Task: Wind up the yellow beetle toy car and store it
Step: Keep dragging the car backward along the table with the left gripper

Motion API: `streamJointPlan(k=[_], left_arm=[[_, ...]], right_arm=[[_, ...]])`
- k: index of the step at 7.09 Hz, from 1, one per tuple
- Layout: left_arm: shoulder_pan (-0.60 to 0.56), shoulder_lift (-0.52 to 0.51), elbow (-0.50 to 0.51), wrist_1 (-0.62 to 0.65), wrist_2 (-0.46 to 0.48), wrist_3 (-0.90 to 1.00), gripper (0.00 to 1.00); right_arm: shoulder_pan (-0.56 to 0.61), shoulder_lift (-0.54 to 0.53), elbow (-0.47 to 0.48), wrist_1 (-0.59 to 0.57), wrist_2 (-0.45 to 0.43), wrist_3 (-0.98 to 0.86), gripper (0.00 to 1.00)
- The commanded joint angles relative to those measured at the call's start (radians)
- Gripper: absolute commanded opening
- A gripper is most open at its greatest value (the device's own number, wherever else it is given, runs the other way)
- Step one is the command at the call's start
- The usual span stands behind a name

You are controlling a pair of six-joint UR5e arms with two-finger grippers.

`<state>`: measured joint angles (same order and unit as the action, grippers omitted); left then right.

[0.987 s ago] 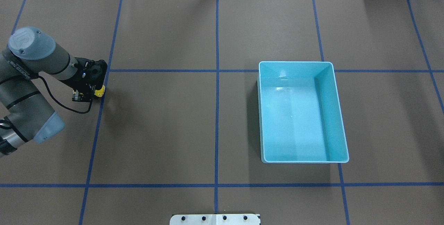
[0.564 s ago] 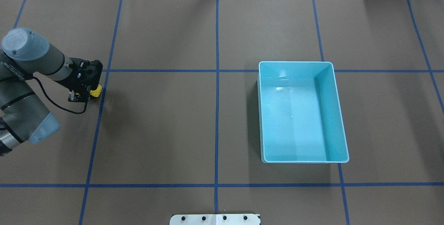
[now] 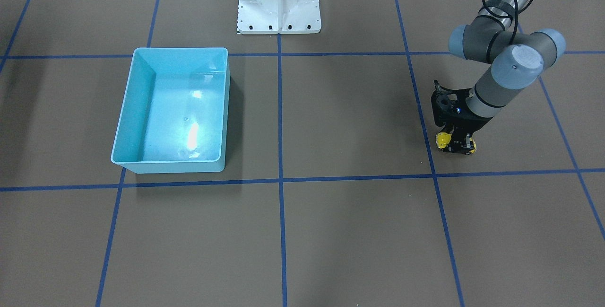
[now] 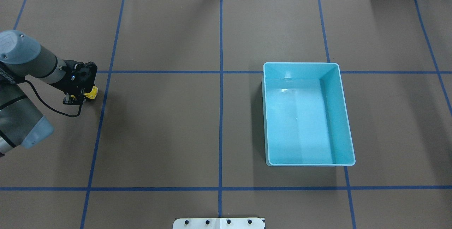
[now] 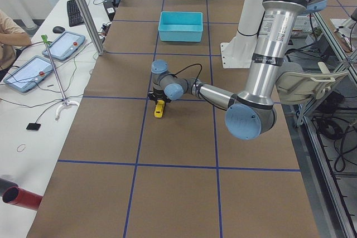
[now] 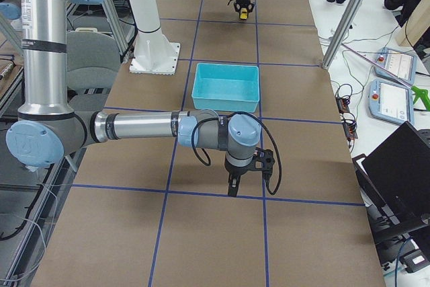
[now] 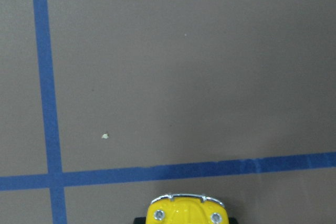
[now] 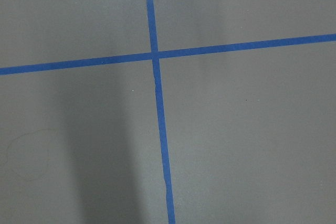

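Yellow beetle toy car (image 3: 442, 140) clamped on table by downward-pointing left end effector (image 3: 456, 146).

Yellow beetle toy car (image 7: 185, 212) upright beside tape line (image 7: 157, 172).

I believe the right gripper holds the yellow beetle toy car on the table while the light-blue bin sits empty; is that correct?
Not quite: the left gripper holds the yellow beetle toy car, as the overhead exterior view shows; the light-blue bin is empty.
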<state>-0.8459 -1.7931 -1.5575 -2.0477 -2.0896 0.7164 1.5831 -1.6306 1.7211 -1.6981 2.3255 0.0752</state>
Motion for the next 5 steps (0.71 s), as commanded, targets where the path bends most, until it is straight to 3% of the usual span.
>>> streamJointPlan(k=[1, 5], left_arm=[[-0.001, 0.009, 0.001, -0.020, -0.001, 0.000, 0.00], [-0.004, 0.040, 0.002, -0.049, -0.001, 0.012, 0.00]], right_arm=[[0.000, 0.000, 0.000, 0.000, 0.000, 0.000, 1.00], [0.000, 0.000, -0.002, 0.000, 0.000, 0.000, 1.00]])
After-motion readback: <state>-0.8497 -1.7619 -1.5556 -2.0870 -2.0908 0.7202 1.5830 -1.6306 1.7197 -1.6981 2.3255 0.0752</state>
